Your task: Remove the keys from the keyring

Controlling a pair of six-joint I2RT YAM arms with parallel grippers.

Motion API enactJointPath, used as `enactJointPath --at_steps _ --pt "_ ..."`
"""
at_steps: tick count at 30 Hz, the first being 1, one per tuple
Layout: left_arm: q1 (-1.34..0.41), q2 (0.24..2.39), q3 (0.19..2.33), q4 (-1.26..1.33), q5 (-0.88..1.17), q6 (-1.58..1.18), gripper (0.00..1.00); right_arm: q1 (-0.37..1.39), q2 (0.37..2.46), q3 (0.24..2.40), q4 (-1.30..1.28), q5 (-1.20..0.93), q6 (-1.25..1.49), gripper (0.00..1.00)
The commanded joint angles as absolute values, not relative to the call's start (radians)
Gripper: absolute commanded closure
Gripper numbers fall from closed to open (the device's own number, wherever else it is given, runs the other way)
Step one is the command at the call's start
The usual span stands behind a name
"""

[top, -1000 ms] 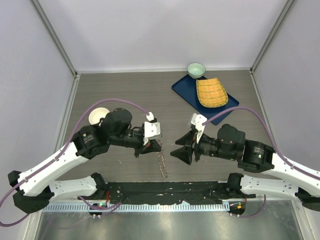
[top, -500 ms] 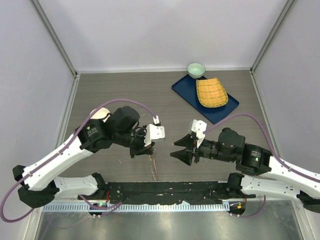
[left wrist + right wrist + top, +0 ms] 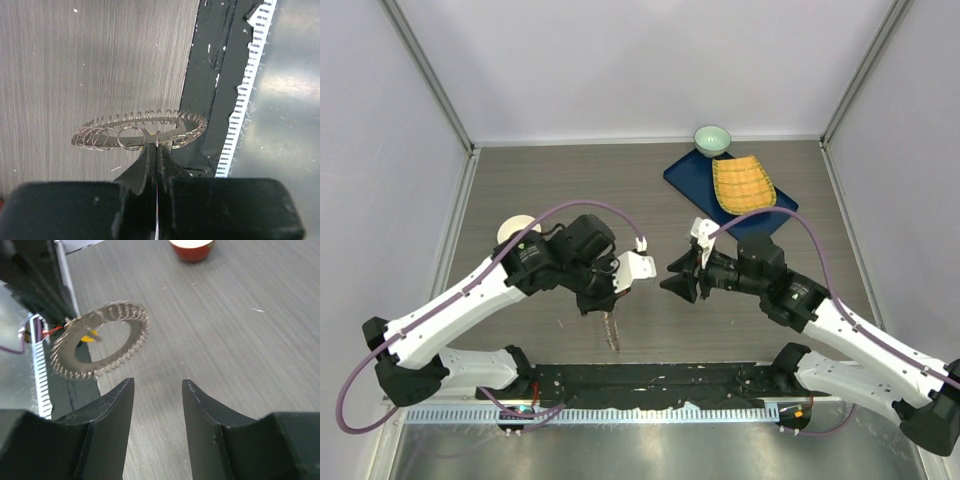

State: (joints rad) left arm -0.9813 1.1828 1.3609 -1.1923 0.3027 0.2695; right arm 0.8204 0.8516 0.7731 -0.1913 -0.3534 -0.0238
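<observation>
The keyring (image 3: 611, 331) is a flat metal ring that hangs edge-on below my left gripper (image 3: 609, 307), above the table's near edge. In the left wrist view the keyring (image 3: 150, 122) lies nearly level, and a fringe of small metal loops runs round it. My left gripper (image 3: 157, 145) is shut on its near rim. My right gripper (image 3: 678, 285) is open and empty, pointing left at the ring. In the right wrist view the keyring (image 3: 127, 353) hangs beyond and left of the open right gripper (image 3: 157, 383), apart from it.
A small bowl (image 3: 516, 231) stands behind the left arm; it looks red in the right wrist view (image 3: 192, 247). A blue tray (image 3: 692, 181) with a yellow woven dish (image 3: 742, 185) and a green bowl (image 3: 712, 139) are at the back right. A black rail (image 3: 210, 100) edges the table.
My left gripper has carried the keyring to the left along the near edge. My right gripper has moved away from the near edge and turned towards the ring, still open.
</observation>
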Motion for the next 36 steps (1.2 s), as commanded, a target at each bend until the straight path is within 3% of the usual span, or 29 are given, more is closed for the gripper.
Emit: enactJointPath --at_steps 1,6,10,26,36 --pt "-0.977 1.212 1.42 -1.215 0.305 0.265 1.0 0.804 0.808 0.634 0.212 -0.563 0.066 0.52" --pt "-0.977 1.236 1.448 -1.215 0.328 0.276 1.0 0.802 0.819 0.421 0.648 -0.637 0.259 0.6" --pt "-0.977 1.259 1.465 -1.227 0.339 0.278 1.0 0.801 0.882 0.322 1.016 -0.661 0.345 0.59" --pt "-0.977 1.304 1.496 -1.236 0.399 0.255 1.0 0.848 1.225 0.281 1.578 -0.663 0.466 0.59" --pt "-0.977 1.307 1.506 -1.226 0.405 0.247 1.0 0.907 1.336 0.324 1.649 -0.652 0.477 0.64"
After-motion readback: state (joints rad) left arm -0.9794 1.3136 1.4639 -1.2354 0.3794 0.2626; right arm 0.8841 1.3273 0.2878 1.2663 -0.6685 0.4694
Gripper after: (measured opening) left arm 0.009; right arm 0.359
